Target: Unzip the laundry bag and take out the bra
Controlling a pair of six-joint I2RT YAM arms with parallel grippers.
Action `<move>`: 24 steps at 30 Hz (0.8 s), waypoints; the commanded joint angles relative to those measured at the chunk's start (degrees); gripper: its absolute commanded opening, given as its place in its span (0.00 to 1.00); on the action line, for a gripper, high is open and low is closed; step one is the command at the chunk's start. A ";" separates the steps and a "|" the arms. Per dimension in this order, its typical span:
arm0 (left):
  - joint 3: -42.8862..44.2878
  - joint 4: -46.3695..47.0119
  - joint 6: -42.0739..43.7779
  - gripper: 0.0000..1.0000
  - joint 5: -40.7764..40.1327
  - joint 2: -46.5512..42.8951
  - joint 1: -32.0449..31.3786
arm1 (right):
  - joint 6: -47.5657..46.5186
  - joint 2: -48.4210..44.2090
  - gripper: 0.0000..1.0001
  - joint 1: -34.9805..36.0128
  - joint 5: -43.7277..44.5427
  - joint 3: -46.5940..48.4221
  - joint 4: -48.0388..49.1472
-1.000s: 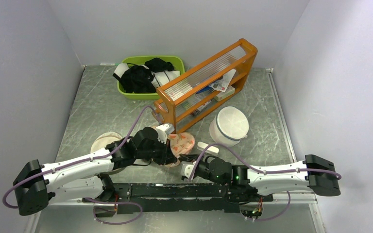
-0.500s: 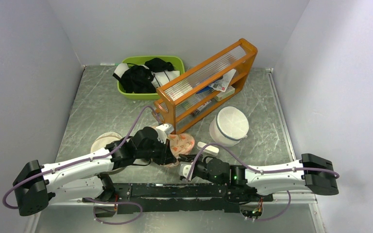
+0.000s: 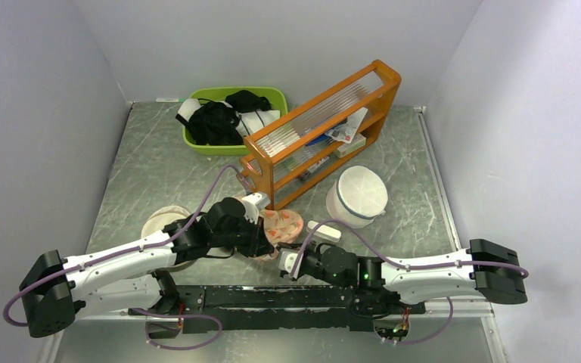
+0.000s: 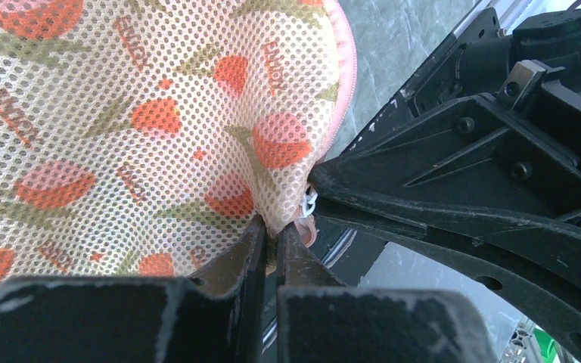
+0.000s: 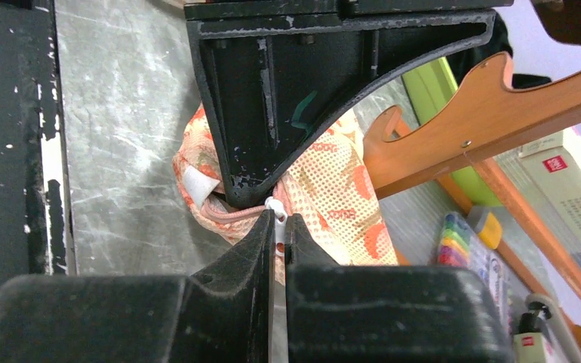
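**Left of frame, top view.** A round beige pouch (image 3: pixel 160 221) lies on the desk (image 3: pixel 151 174), partly under the left arm, and plays no part here. The left arm reaches toward centre frame. The left end effector (image 4: pixel 272 242) is clamped tight on a fold of mesh at the lower edge of the laundry bag (image 4: pixel 121 113), just beside the zipper's end. Judgement: this grip serves as an anchor, so the slider has taut fabric to run against and does not drag the whole bag along.

**Centre.** The laundry bag lies on the desk in front of the orange rack (image 3: pixel 321 125), between the two arms. The pink zipper rim (image 4: pixel 346 83) looks closed along the stretch that shows, so the bag reads as still zipped. The bra is not visible in any view — presumably it is inside.

**Right of centre.** The right end effector (image 5: pixel 280 224) meets the bag from the opposite side. It is closed to almost nothing, with the white zipper pull (image 5: pixel 275 207) running in between its tips. Both sets of tips sit just beside each other at one spot on the rim.

Judgement: the pull is gripped but the unzipping has not yet begun. The next move calls for the right arm to follow the rim's curve while the left holds firm. The risk is the small tab slipping free.

**Right of frame.** A white cylindrical bag (image 3: pixel 357 195) stands well apart — untouched.
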 commanded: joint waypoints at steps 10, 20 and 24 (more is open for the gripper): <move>3.71 -6.03 5.14 0.07 -5.15 -0.41 0.49 | 29.87 0.56 0.00 -0.15 4.69 6.01 -14.08; 4.94 -12.38 7.47 0.07 -10.11 -3.66 0.49 | 51.27 -0.44 0.00 -0.53 15.47 5.32 -23.11; 4.59 -12.09 7.21 0.07 -8.69 -4.44 0.50 | 55.35 2.06 0.00 -0.65 13.36 7.09 -26.50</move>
